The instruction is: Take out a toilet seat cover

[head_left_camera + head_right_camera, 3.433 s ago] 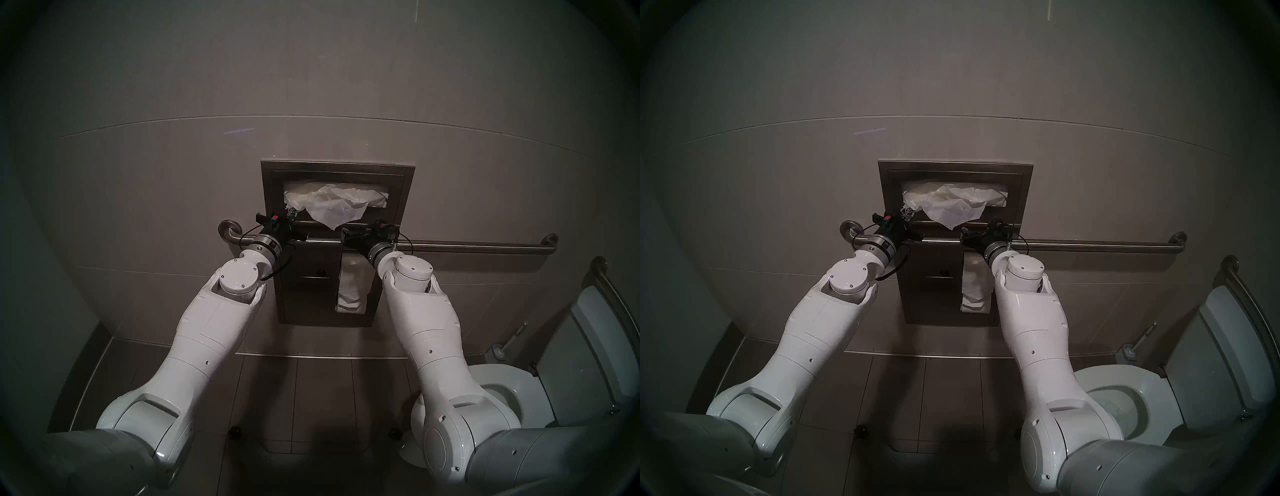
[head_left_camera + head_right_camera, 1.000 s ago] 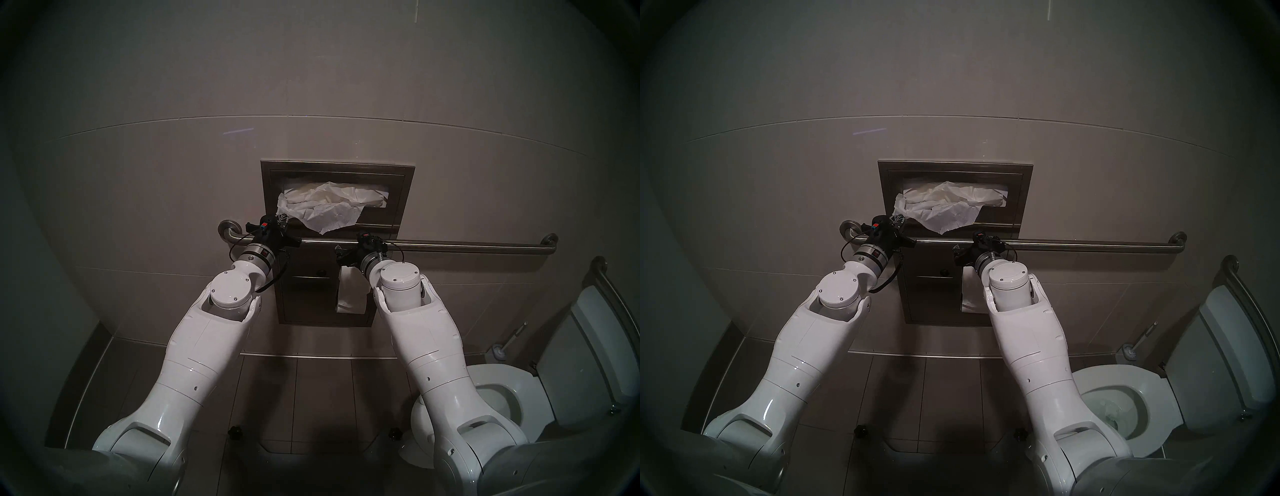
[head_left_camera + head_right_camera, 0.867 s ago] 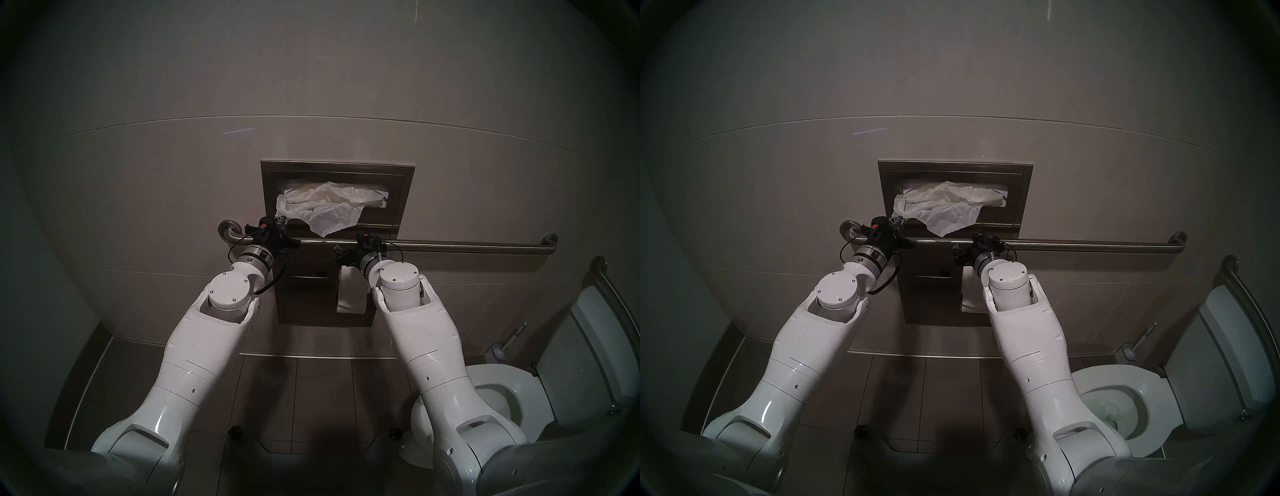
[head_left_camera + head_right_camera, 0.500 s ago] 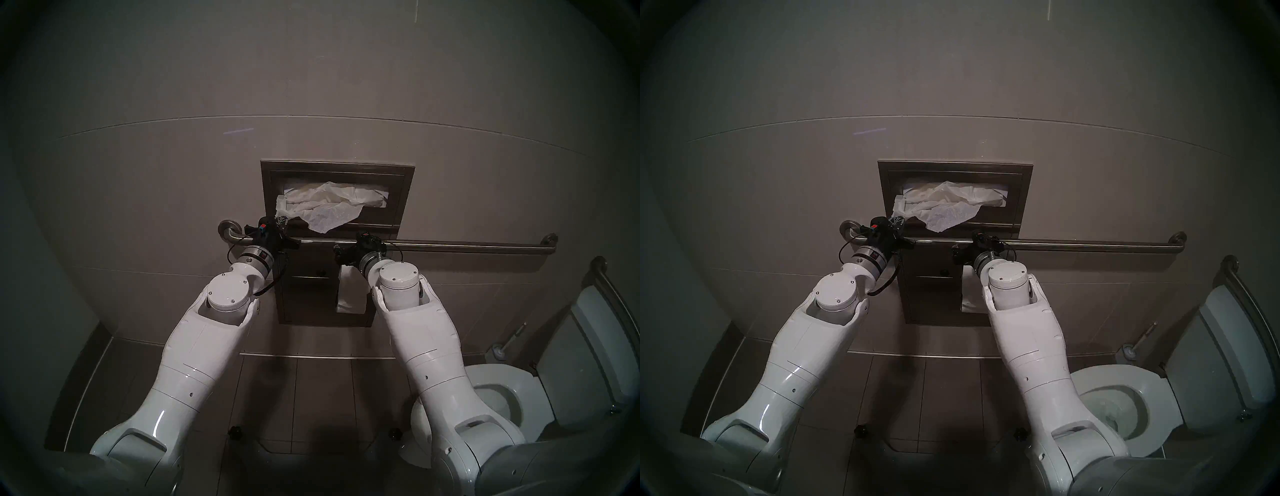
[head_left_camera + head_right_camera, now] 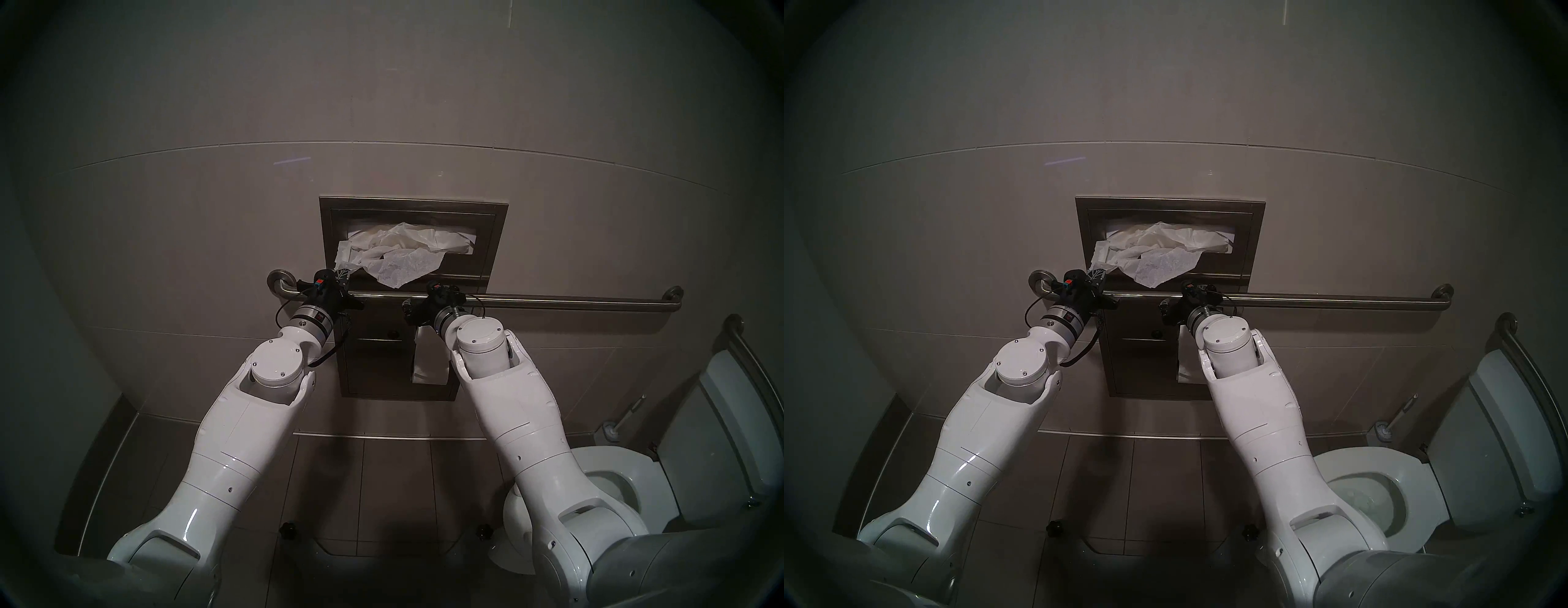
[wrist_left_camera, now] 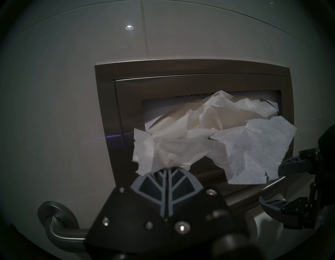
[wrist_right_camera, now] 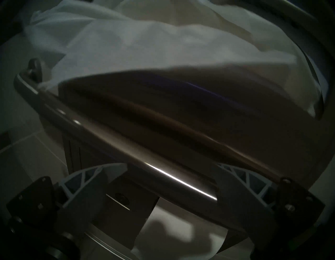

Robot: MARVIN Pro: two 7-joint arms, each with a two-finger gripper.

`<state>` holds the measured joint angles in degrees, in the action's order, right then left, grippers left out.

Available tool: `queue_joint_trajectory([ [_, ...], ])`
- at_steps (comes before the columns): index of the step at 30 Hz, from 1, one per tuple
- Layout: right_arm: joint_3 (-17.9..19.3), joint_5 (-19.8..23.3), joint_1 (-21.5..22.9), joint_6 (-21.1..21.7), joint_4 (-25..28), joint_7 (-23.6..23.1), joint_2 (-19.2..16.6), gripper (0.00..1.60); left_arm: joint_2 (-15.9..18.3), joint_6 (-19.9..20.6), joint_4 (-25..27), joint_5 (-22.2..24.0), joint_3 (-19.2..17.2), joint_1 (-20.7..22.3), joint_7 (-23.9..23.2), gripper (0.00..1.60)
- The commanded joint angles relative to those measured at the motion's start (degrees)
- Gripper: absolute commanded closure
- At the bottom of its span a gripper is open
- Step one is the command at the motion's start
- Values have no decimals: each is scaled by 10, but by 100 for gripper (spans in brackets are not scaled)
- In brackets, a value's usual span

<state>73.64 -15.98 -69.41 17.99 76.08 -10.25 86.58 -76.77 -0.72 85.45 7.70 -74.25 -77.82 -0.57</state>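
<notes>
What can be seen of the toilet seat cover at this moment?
The toilet seat cover is thin, crinkled, semi-translucent white paper bunched in the steel wall dispenser slot. Its lower left fold is pinched in the shut left gripper; a loose flap hangs right, down to the grab bar. Most of it sits in the slot.

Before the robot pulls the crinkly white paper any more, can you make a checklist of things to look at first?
1. Left gripper shut on the crinkled white tissue-paper seat cover: ok.
2. Cover fully out of the steel wall dispenser: not ok, most of it sits in the slot.
3. Right gripper open and empty: ok.
4. Right gripper clear of the shiny metal grab bar: not ok, the bar crosses between its fingers.
5. Paper free of tears: cannot tell; its hanging edge looks ragged.
</notes>
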Motion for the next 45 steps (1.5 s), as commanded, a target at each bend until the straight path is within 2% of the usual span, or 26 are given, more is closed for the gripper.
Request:
queue_joint_trajectory([
  [1,-18,-46,13,-12,69,2,-44,0,-7,-11,4,-1,-1,36,-3,160],
  [10,-5,-63,-2,-12,116,12,-64,0,-9,-13,-2,-2,3,44,-10,160],
  [21,-26,-75,-52,0,177,0,-72,0,-16,-13,-6,-3,4,47,-20,160],
  [22,-27,-77,-63,6,201,-1,-76,0,-16,-13,-6,-3,4,47,-21,160],
  [30,-42,-85,-56,-7,224,8,-73,0,-19,-13,-7,-3,4,47,-25,160],
  [36,-55,-108,-53,-16,262,7,-96,0,-20,-15,-9,-4,2,48,-29,160],
  [39,-51,-105,-57,-8,288,1,-101,0,-21,-16,-8,-4,1,49,-30,160],
  [40,-51,-105,-51,-12,277,1,-99,0,-22,-17,-8,-4,1,49,-30,160],
  [43,-43,-100,-69,9,317,-11,-110,0,-22,-19,-8,-4,-1,48,-31,160],
  [44,-39,-94,-62,6,300,-10,-103,0,-21,-19,-8,-4,-2,47,-31,160],
  [45,-34,-90,-72,19,316,-16,-106,0,-20,-20,-8,-4,-4,47,-31,160],
])
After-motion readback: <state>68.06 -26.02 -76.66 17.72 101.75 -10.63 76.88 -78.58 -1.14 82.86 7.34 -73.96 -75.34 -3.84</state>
